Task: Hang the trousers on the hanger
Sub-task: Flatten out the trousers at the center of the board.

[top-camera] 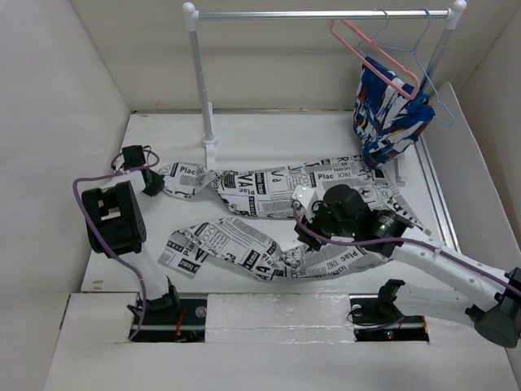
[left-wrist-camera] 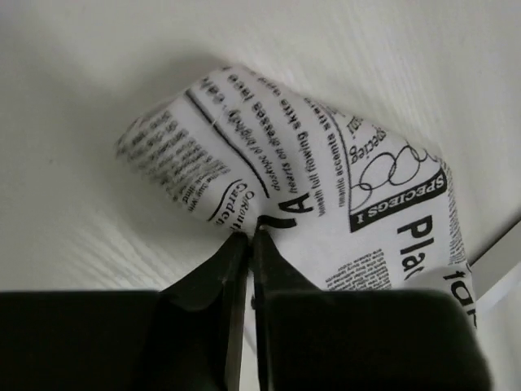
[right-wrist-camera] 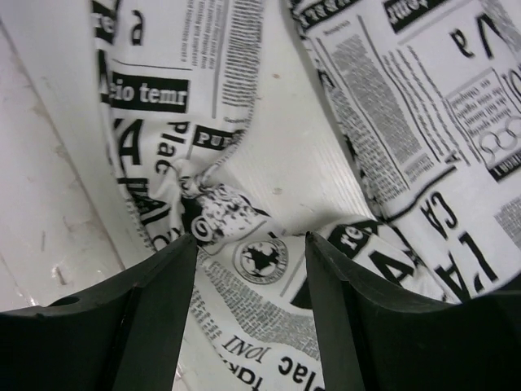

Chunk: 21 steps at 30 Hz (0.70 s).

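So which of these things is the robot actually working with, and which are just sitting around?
In the job:
- trousers, spread on the table
- pink hanger, up on the rail
- left gripper, pinching a trouser end
- right gripper, open over the trousers

Just there:
- blue hanger
- patterned garment hanging by it
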Available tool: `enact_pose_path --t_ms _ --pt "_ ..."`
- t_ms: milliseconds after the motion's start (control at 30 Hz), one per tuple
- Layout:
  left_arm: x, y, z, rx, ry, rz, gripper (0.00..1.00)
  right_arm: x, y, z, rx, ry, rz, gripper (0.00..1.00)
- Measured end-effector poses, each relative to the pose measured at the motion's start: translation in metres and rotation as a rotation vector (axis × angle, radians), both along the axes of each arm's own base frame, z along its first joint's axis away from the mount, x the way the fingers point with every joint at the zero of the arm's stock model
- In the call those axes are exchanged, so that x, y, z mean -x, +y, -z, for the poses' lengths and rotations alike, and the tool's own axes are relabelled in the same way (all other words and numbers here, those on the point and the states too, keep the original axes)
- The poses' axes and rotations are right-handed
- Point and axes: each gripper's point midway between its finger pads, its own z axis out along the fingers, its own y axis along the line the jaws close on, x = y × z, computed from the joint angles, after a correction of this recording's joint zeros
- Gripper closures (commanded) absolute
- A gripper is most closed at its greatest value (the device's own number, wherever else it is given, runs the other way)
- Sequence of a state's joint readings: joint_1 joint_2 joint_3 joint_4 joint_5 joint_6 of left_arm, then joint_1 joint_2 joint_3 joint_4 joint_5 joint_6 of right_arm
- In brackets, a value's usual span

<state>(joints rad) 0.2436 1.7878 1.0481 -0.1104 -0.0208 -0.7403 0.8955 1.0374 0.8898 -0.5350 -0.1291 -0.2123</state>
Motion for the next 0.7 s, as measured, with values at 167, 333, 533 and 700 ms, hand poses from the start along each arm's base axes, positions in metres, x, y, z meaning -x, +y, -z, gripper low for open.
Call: enact_pose_path --t_ms 167,333,533,700 --pt "-0.007 -0.005 -0.002 0.017 -0.007 0.05 1.0 -0.017 -0.021 -0.002 0.008 0.002 0.087 0.39" --pt "0.011 -0.008 -0.055 -0.025 -0.053 0.094 1.0 -0.027 -0.028 -0.006 0.005 -0.008 0.106 0.39" --pt "0.055 -0.018 -0.207 -0.127 -0.397 0.082 1.0 -0.03 -0.03 -0.006 -0.006 0.004 0.093 0.39" --pt "0.109 -0.033 -0.25 -0.115 -0.454 0.06 1.0 -0.03 -0.031 -0.007 -0.029 0.023 0.076 0.39"
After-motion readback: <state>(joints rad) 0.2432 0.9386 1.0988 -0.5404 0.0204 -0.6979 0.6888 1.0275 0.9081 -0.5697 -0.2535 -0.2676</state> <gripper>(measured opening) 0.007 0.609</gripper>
